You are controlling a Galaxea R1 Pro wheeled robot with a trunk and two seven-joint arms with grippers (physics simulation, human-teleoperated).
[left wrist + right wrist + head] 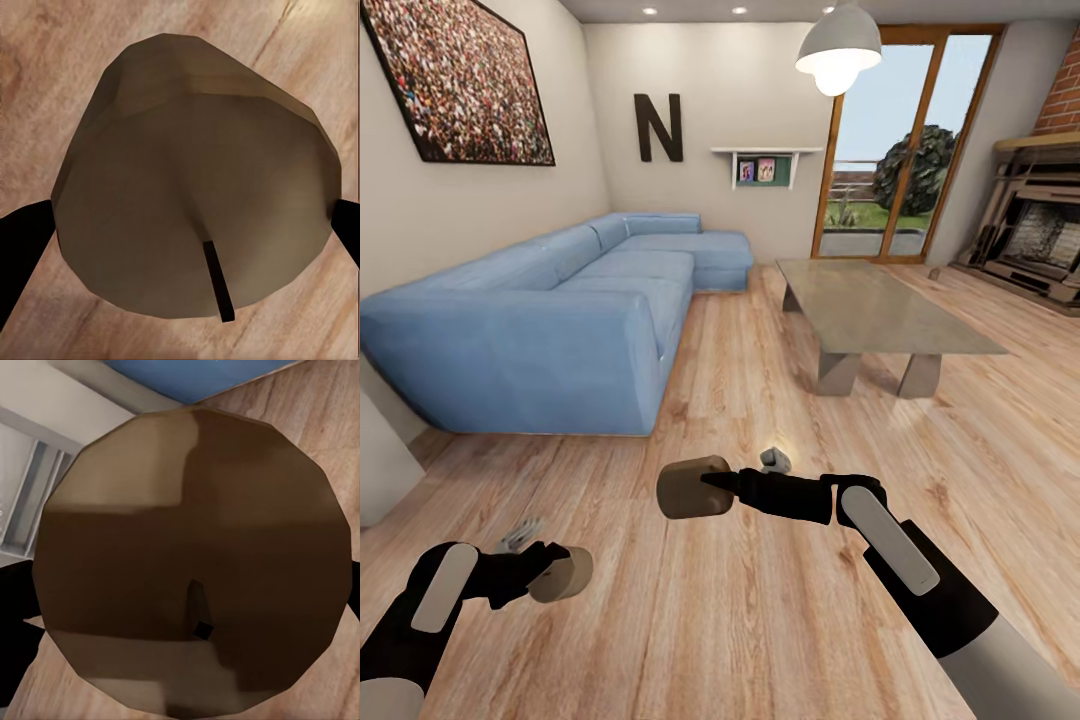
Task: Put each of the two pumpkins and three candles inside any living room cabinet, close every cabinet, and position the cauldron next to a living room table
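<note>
Above the bare wooden floor (760,620), well short of the low stone surface (880,305), each tool is clamped on a candle: the left tool (550,572) grips one candle (563,574) low beside the blue sofa (560,330), the right tool (710,482) holds another candle (693,487) out in front. Judging by this, two candles are in transit and none stored; the third candle, both pumpkins, cabinet closing and cauldron remain.

Both hands' fingers (22,240) mostly hidden behind held candles (195,180).
</note>
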